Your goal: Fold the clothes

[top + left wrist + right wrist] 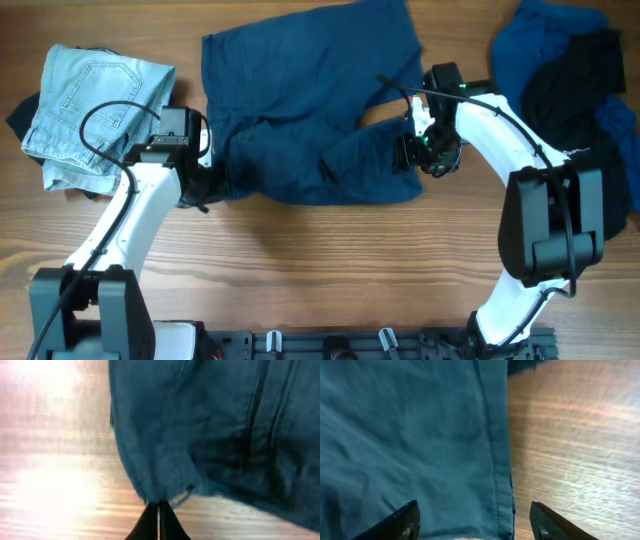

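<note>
A pair of dark blue shorts (310,100) lies spread across the middle of the wooden table. My left gripper (215,178) is shut on the shorts' lower left corner; in the left wrist view the closed fingertips (159,507) pinch a gathered fold of the blue cloth (210,425). My right gripper (415,150) is open over the shorts' right leg hem. In the right wrist view its two fingers (475,520) straddle the hemmed edge of the blue cloth (410,435), with bare wood to the right.
A folded pair of light blue jeans (95,115) lies at the far left on a dark garment. A heap of blue and black clothes (575,75) sits at the far right. Bare wooden table (320,260) lies in front.
</note>
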Controlling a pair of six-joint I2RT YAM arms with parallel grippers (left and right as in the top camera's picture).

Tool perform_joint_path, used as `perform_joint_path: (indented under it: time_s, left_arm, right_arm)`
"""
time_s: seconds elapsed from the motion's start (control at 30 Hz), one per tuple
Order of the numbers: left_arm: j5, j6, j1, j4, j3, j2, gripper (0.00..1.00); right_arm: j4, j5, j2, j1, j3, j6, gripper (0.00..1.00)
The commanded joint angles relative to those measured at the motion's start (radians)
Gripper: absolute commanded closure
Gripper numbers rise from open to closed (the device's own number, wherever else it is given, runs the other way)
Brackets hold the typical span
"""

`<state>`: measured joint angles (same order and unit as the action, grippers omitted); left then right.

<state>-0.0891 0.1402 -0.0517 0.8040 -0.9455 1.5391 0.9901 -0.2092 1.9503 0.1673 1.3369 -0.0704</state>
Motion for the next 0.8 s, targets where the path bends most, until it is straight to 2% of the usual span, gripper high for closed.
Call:
perform_joint_path:
  time_s: [0.0, 0.07, 0.13, 0.2, 0.23, 0.37, 0.47, 0.67, 0.77]
  left_arm:
    - [-0.022, 0.003, 0.001, 0.027, 0.046, 0.0, 0.96]
    - [-0.022, 0.003, 0.001, 0.034, 0.054, 0.0, 0.96]
    - [-0.022, 0.006, 0.001, 0.034, 0.056, 0.0, 0.96]
    - [-0.023, 0.007, 0.001, 0.034, 0.056, 0.0, 0.96]
    - [-0.023, 0.027, 0.001, 0.034, 0.056, 0.0, 0.96]
    - [0.009, 0.029, 0.001, 0.035, 0.066, 0.0, 0.96]
    - [0.159, 0.14, 0.004, 0.045, 0.069, 0.0, 0.96]
    - [0.162, 0.173, 0.004, 0.035, 0.069, 0.0, 0.96]
    - [0.083, 0.185, 0.003, 0.006, 0.073, 0.0, 0.96]
  right_arm:
    - [-0.016, -0.021, -0.006, -0.003, -0.052, -0.008, 0.35]
    - [-0.037, 0.002, -0.006, -0.003, -0.088, -0.012, 0.45]
    - [-0.055, 0.008, -0.006, -0.003, -0.105, -0.027, 0.61]
    - [-0.062, 0.03, -0.006, -0.003, -0.105, -0.042, 0.89]
    - [-0.06, 0.046, -0.006, -0.005, -0.105, -0.059, 0.96]
    - [-0.04, 0.049, -0.014, -0.056, -0.105, -0.07, 0.96]
    - [-0.021, 0.048, -0.056, -0.136, -0.105, -0.071, 0.95]
    - [0.099, 0.056, -0.072, -0.208, -0.11, -0.065, 0.96]
    - [0.087, 0.052, -0.072, -0.208, -0.114, -0.067, 0.96]
